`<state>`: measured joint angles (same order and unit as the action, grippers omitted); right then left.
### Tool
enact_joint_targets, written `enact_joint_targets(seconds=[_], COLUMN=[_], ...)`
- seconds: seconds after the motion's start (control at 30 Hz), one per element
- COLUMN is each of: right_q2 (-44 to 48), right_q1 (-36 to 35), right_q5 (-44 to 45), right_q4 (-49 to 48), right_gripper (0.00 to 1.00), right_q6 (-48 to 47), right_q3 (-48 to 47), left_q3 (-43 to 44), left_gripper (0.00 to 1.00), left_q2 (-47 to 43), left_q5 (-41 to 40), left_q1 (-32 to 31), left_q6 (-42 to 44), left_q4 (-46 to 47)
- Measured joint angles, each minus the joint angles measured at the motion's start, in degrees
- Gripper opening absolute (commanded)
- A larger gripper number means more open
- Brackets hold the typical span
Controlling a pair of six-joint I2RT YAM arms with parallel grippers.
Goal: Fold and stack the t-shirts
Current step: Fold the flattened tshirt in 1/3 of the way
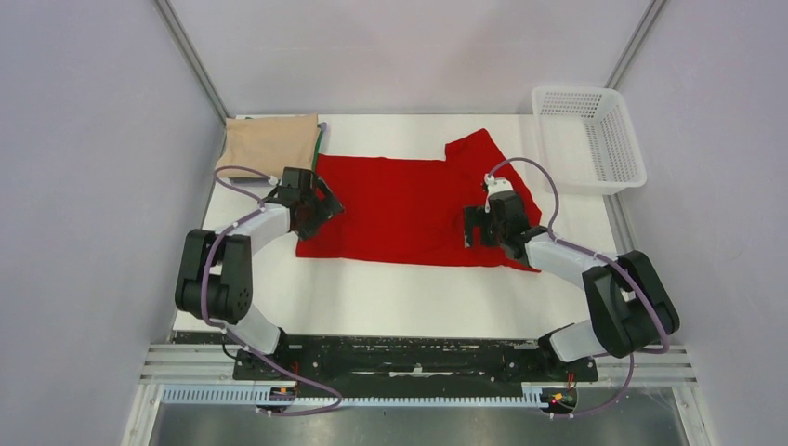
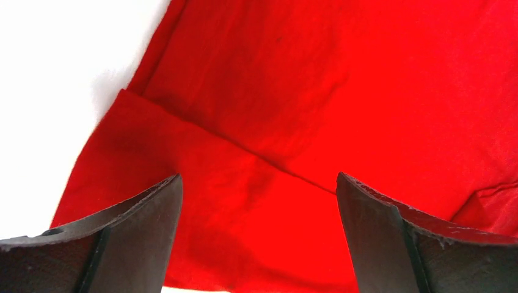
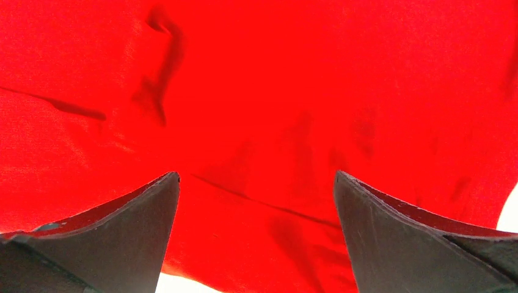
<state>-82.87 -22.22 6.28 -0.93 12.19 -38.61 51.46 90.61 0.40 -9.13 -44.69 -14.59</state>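
A bright red t-shirt (image 1: 409,209) lies partly folded across the middle of the white table, one sleeve sticking out at the back right. My left gripper (image 1: 311,209) hovers open over its left end, where a folded-over flap edge crosses the cloth (image 2: 305,91) between the spread fingers (image 2: 140,232). My right gripper (image 1: 483,228) is open over the shirt's right front part, and mostly red cloth (image 3: 275,91) shows between its fingers (image 3: 391,238). Neither gripper holds anything. A folded beige t-shirt (image 1: 268,144) rests at the back left, with a thin dark green edge (image 1: 320,144) showing along its right side.
A white plastic mesh basket (image 1: 587,137) stands at the back right corner. Bare white table (image 1: 409,297) runs along the front between the red shirt and the arm bases. Walls and metal frame posts enclose the table on both sides.
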Motion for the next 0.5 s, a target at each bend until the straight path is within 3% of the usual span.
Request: enact_joint_targets(seconds=[0.23,0.5], right_q2=[1.25,8.96], right_q1=[0.13,-0.20], right_q5=[2.62,3.65], right_q4=[-0.39,0.42], right_gripper=[0.98,0.98], right_q6=[-0.66,0.72], right_q3=[5.79,12.15], left_q3=[-1.05,-9.97], left_gripper=[1.00,1.00], left_q2=[3.26,-4.70], left_q5=[2.69,2.64], left_q1=[0.07,-0.55], left_q6=[0.07,0.02], left_q4=[4.76,8.20])
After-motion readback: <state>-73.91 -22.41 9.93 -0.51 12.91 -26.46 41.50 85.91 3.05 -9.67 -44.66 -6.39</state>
